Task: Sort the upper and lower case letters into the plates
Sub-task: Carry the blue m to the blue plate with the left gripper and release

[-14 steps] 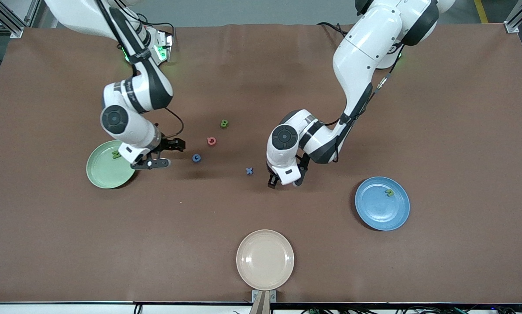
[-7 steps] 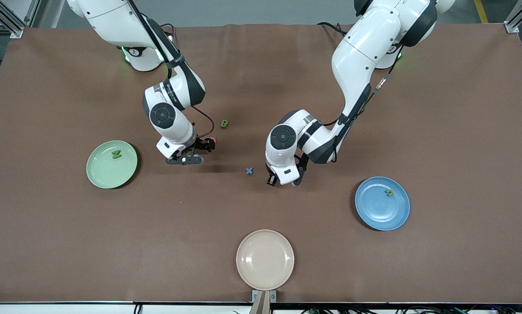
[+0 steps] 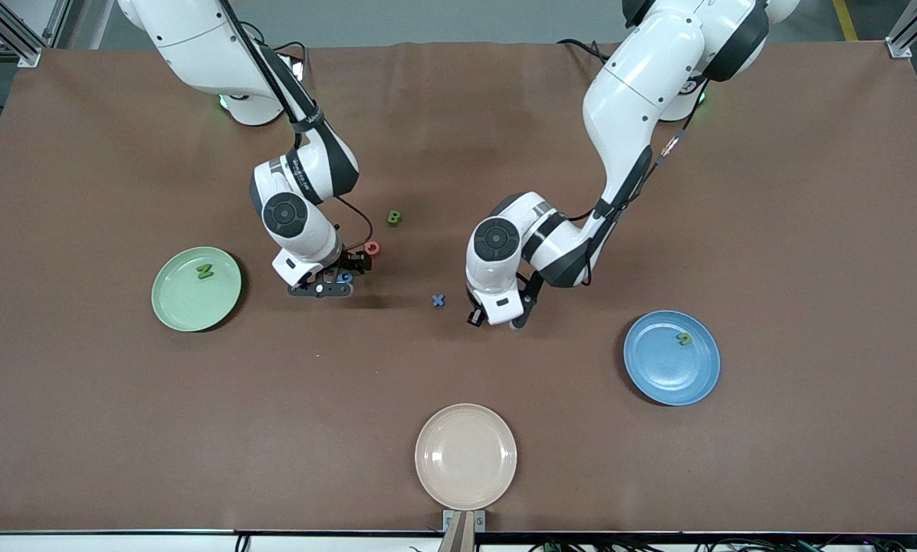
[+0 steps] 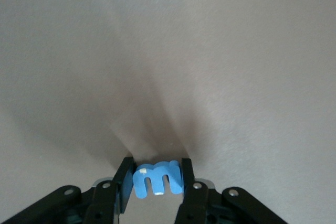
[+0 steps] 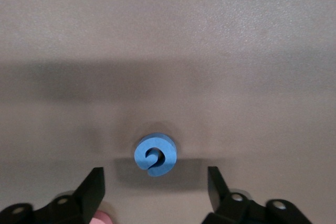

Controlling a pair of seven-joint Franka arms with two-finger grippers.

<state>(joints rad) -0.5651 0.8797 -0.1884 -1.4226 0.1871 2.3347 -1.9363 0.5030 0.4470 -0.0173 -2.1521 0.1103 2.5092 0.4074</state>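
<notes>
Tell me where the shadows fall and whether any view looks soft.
Front view: evenly lit, short shadows under both arms and beside the mint plate. Left wrist view: shadow streaks fan out above the blue m. Right wrist view: a dark band crosses the table above the blue G; the pincer fingertips look soft.

Green N (image 3: 205, 271) lies flat in mint plate (image 3: 175, 307); green lowercase letter (image 3: 684, 338) in blue plate (image 3: 658, 376). Green B (image 3: 394, 218), red round letter (image 3: 372, 248), blue x (image 3: 438, 300) are spread mid-surface, apart. Blue G (image 5: 155, 154) lies flat nr red one. Blue m (image 4: 157, 178) is pinched upright.
</notes>
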